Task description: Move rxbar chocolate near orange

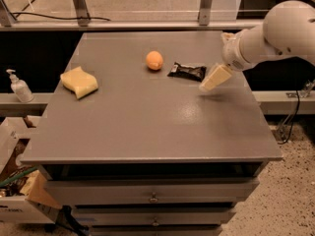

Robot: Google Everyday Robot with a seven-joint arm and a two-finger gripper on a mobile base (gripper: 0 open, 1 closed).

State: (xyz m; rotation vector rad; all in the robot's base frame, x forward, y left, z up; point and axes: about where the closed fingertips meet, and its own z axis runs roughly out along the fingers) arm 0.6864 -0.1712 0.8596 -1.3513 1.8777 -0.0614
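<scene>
Inspection of the camera view found the rxbar chocolate (187, 71) lying flat on the grey tabletop (147, 127), in the upper centre of the frame. It lay just right of the orange (154, 60). The two were close together but not touching, with a narrow strip of bare tabletop between them.

The gripper (215, 77) was right of centre, at the end of the white arm (275, 33) entering from the upper right corner. It hung low over the tabletop with its pale tip angled down and to the left. Whether the jaws were apart or together could not be told from this view. They held nothing visible, and the bar lay free.

The governing relation was that the bar lay immediately left of the jaws and slightly higher in the frame, separated from them by a small gap. Its long axis ran roughly left to right, dipping a little toward the right, so its right end pointed at the gripper.

In my judgement the placement was already met, as the bar sat near the orange. A yellow sponge (78, 81) lay well apart at the left, and a pump bottle (18, 86) stood off the tabletop at the far left.
</scene>
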